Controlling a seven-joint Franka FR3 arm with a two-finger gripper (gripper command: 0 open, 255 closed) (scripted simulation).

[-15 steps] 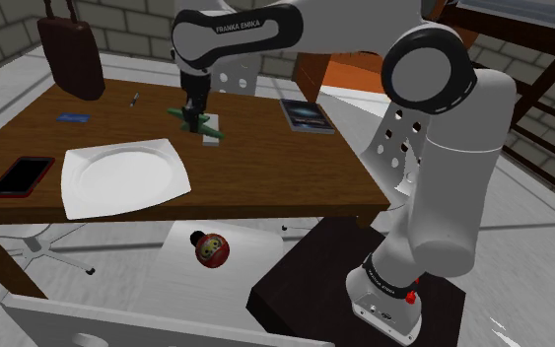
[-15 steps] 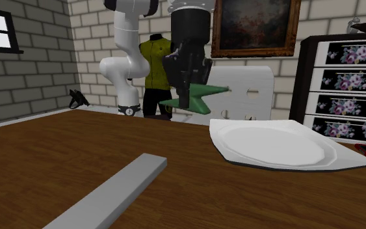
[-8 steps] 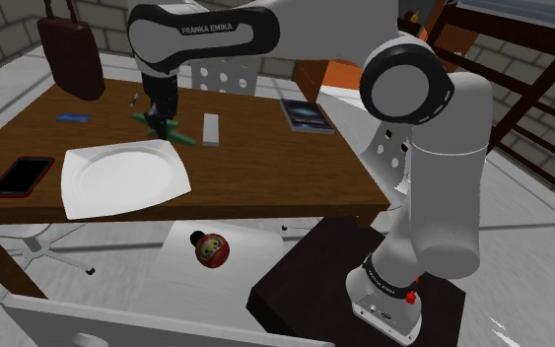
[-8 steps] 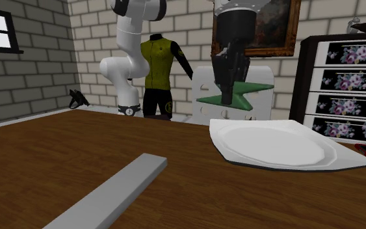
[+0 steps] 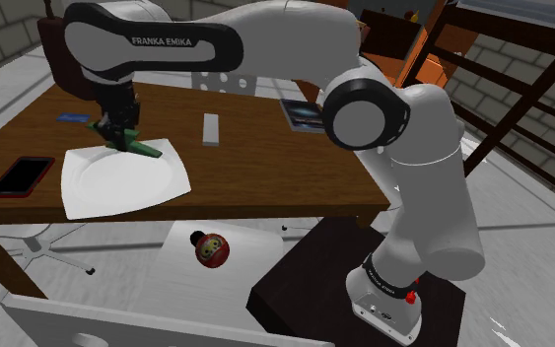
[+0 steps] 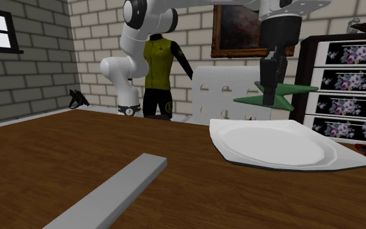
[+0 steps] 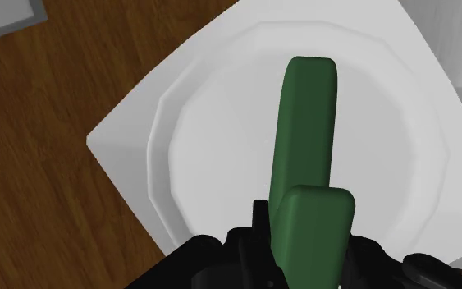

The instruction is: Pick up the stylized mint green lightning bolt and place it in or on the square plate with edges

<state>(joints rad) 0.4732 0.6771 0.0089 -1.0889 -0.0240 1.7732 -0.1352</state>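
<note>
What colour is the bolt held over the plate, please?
The bolt is dark green; wrist view.

The black gripper (image 6: 271,91) clamps the dark green lightning bolt (image 6: 298,88), holding it roughly level in the air above the far part of the white square plate (image 6: 272,144) and clear of it. The plate sits on the brown wooden table (image 6: 58,156), and a grey bar (image 6: 110,194) lies nearer the camera. Behind them are a white perforated chair back (image 6: 230,91), a floral dresser (image 6: 350,78) and a mannequin in a yellow jersey (image 6: 157,68).
</note>
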